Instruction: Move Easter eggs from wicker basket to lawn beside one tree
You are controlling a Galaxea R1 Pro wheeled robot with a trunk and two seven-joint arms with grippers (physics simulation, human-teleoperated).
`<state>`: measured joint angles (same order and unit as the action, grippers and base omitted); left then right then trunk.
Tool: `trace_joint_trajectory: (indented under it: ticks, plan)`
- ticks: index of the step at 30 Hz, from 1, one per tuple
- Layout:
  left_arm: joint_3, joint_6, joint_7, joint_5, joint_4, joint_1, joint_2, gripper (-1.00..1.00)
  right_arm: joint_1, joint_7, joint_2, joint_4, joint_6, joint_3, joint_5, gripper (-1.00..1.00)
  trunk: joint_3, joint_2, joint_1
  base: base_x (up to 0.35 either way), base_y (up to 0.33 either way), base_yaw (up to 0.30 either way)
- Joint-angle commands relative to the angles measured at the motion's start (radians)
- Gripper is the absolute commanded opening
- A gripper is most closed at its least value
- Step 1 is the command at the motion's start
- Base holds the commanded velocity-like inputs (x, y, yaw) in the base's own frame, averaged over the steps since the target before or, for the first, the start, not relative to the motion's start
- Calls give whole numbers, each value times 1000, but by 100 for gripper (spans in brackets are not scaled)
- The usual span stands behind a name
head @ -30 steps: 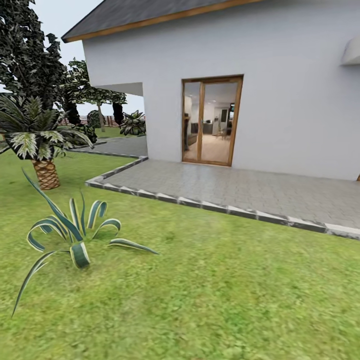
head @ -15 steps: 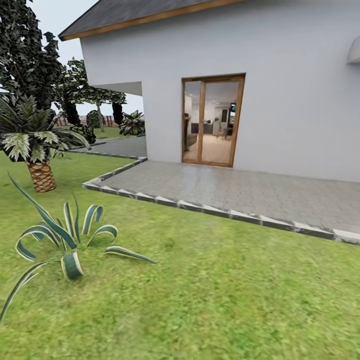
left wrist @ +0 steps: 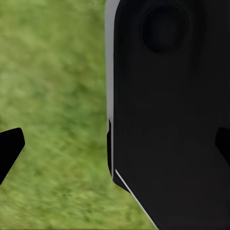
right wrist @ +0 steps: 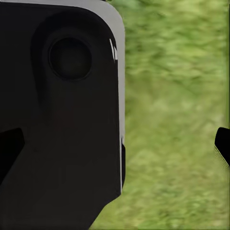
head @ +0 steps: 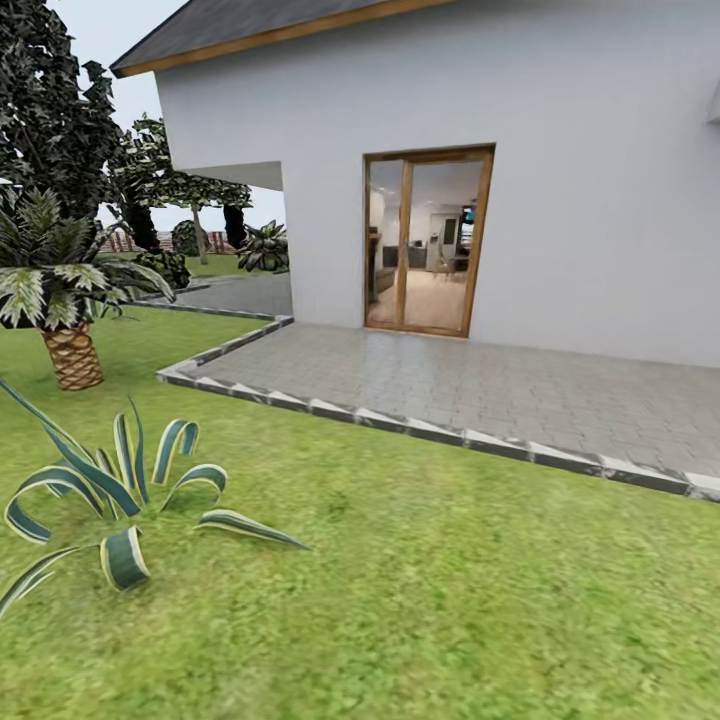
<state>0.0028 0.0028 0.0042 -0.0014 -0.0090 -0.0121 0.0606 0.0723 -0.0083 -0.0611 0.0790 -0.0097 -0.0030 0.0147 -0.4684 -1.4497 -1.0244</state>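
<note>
Lawn [head: 420, 600] is seen bordering a grey patio [head: 520, 385] before a white house [head: 560, 180]. Left gripper [left wrist: 115, 148] and right gripper [right wrist: 117, 148] fingertips are spread wide, nothing held.

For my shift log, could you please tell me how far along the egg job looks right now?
Nothing looks done yet. The head view faces green mottled lawn, a grey paved patio and a short scaly-trunked palm. Both wrist views look down on grass, fingertips spread, holding nothing. Finding the basket, emptying it and placing the eggs all remain.
</note>
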Motion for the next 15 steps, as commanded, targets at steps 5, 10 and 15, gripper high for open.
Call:
trace_joint_trajectory:
  ticks: [5, 10, 15]
  plan:
    - [0, 0, 0, 0, -1, 0, 0, 100, 1, -1, 0, 2, -1, 0, 2, 100, -1, 0, -1, 313, 0, 1]
    - [0, 0, 0, 1, -2, 0, 0, 100, 1, -2, 1, 2, -1, 1, 1, 100, -1, 0, -1, 194, 0, 129]
    - [0, 0, 1, 3, -2, 0, 0, 100, 1, -1, 2, 2, -1, 1, 0, 100, -1, 0, -1, 38, 0, 239]
